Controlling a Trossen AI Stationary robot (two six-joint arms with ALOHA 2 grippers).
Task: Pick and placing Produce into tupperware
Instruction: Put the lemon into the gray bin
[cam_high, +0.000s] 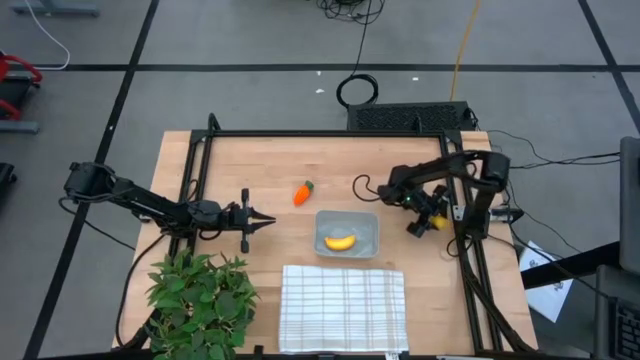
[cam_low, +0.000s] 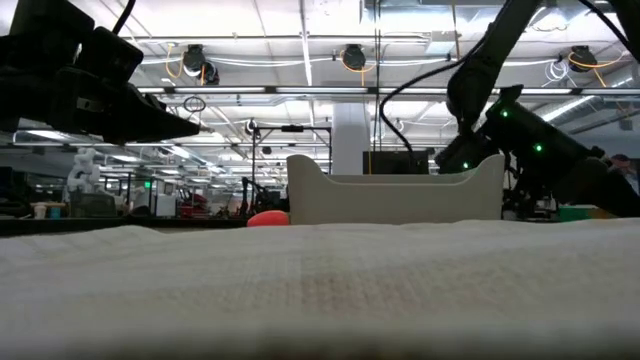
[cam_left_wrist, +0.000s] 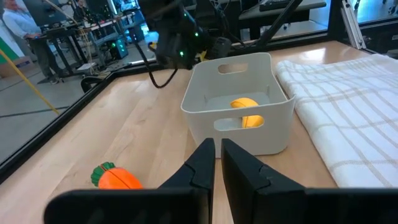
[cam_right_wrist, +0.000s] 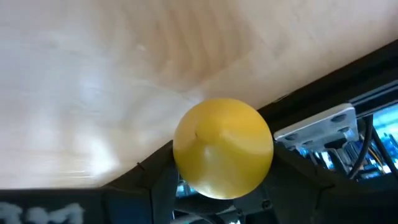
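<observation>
The tupperware (cam_high: 347, 234) stands mid-table with a yellow banana (cam_high: 340, 241) lying in it. An orange carrot with a green top (cam_high: 303, 192) lies on the wood to its far left. Near the table's right side, my right gripper (cam_high: 428, 222) is shut on a small round yellow piece (cam_right_wrist: 222, 148). My left gripper (cam_high: 268, 219) hovers left of the tupperware, shut and holding nothing, pointing level at it (cam_left_wrist: 239, 99). The carrot (cam_left_wrist: 115, 177) shows beside its fingers. My right gripper pinches the round yellow piece by two opposite sides (cam_right_wrist: 186, 171) between its two fingers (cam_right_wrist: 158, 183). The fingers slant down toward the table. The piece sits between them, above the wood near the table's right rail.
A white checked cloth (cam_high: 342, 305) covers the near middle of the table, right in front of the tupperware. A big leafy green plant (cam_high: 200, 300) stands at the near left corner. Black frame rails (cam_high: 470, 270) run along the table's sides. Bare wood lies between carrot and right gripper.
</observation>
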